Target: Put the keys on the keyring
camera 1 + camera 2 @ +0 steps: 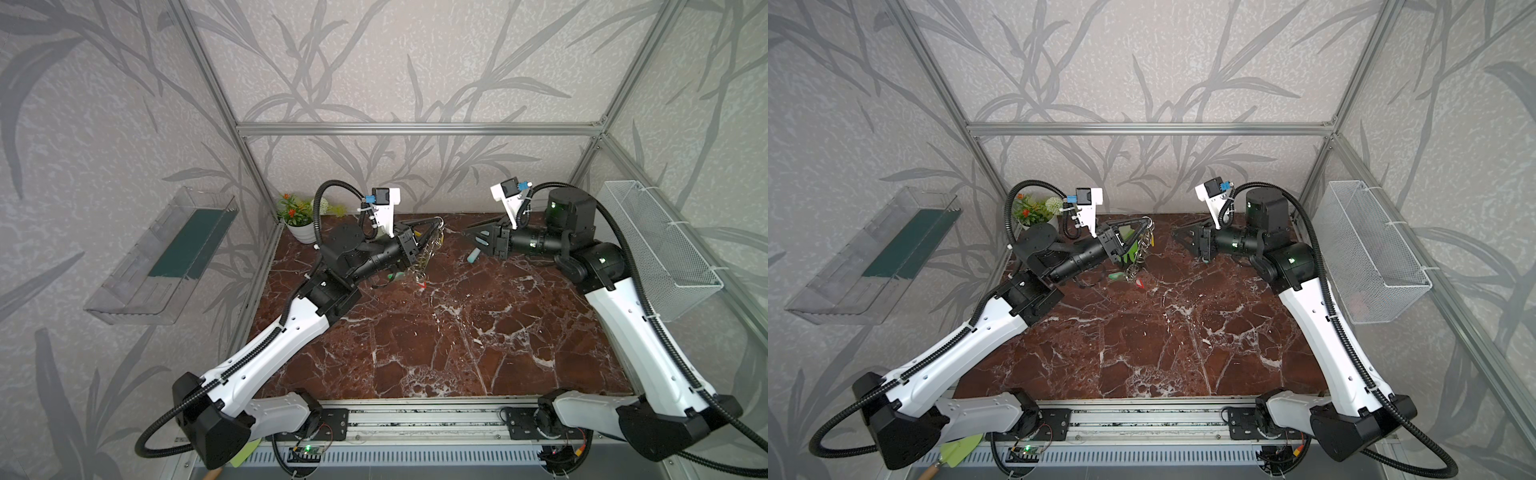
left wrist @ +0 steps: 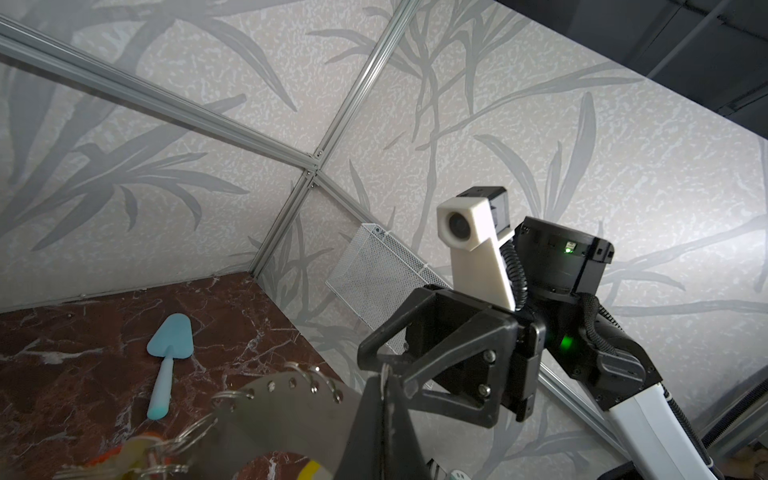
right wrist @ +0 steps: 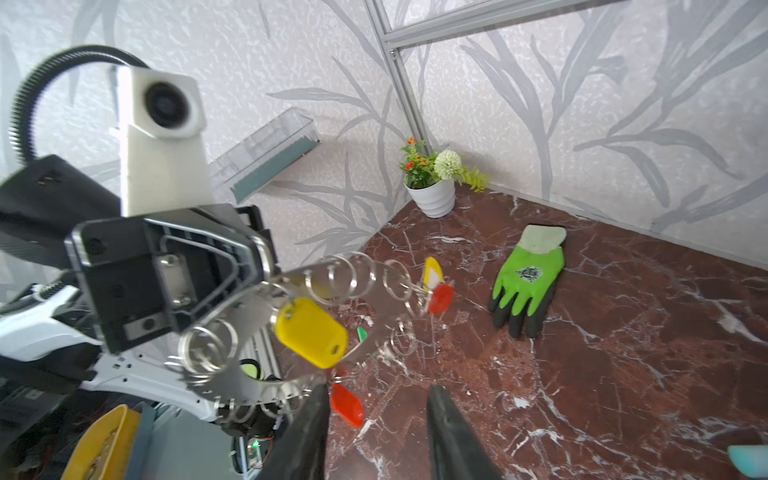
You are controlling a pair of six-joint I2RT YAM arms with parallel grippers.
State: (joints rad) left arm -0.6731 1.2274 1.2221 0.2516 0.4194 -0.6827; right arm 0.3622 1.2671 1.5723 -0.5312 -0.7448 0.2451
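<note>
Left of centre in a top view, the left gripper [image 1: 434,227] clamps the keyring [image 1: 424,255] edge-up above the tabletop [image 1: 457,332], tagged keys [image 3: 311,332] dangling. The right gripper [image 3: 378,390] stands parted, empty. Best hold the ring steady and pinch one tag squarely.

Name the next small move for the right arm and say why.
Probably lower the right end effector toward the green-tagged key, which appears to hang from the keyring. Its jaws stand apart, empty and clear of the ring, while the left end effector holds the keyring aloft with a yellow-tagged key and a red-tagged key also on it.
</note>
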